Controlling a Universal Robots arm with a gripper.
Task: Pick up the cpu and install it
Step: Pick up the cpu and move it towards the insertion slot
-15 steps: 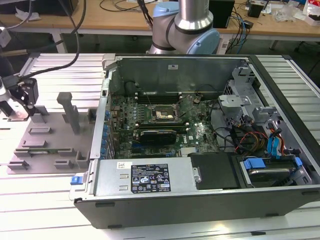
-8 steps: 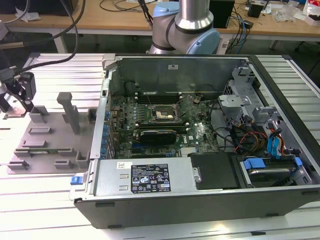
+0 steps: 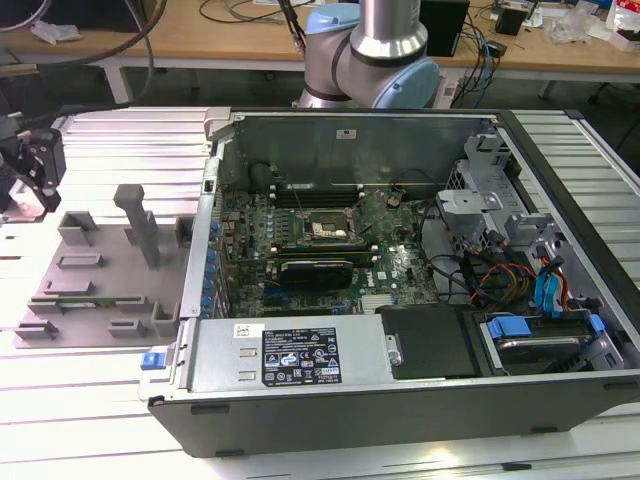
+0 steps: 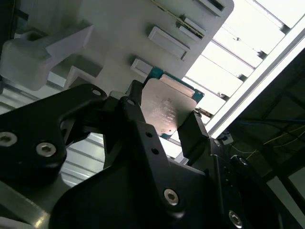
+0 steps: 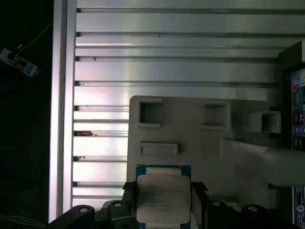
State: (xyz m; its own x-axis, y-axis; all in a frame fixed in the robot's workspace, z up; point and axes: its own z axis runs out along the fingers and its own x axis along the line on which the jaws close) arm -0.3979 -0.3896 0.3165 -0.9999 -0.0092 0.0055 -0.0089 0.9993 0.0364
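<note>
The cpu (image 5: 163,198), a silver-topped square chip with a green rim, sits between the two black fingers of my gripper (image 5: 163,191). One finger presses on each of two opposite edges. In the second wrist view the cpu (image 4: 167,109) shows tilted in the gripper (image 4: 167,112), just over the grey fixture tray (image 4: 119,28). In the exterior view the gripper (image 3: 30,175) hangs at the far left, over the far corner of the fixture tray (image 3: 95,290). The black motherboard socket (image 3: 328,228) lies inside the open computer case (image 3: 400,400), well to the exterior view's right of the gripper.
The grey tray carries raised posts (image 3: 140,225) and pockets. Ribbed aluminium table slats (image 5: 171,47) run under it. The case's side wall (image 3: 205,230) stands between tray and motherboard. Cables and a drive cage (image 3: 530,280) crowd the case's right side. The arm's base (image 3: 375,60) rises behind.
</note>
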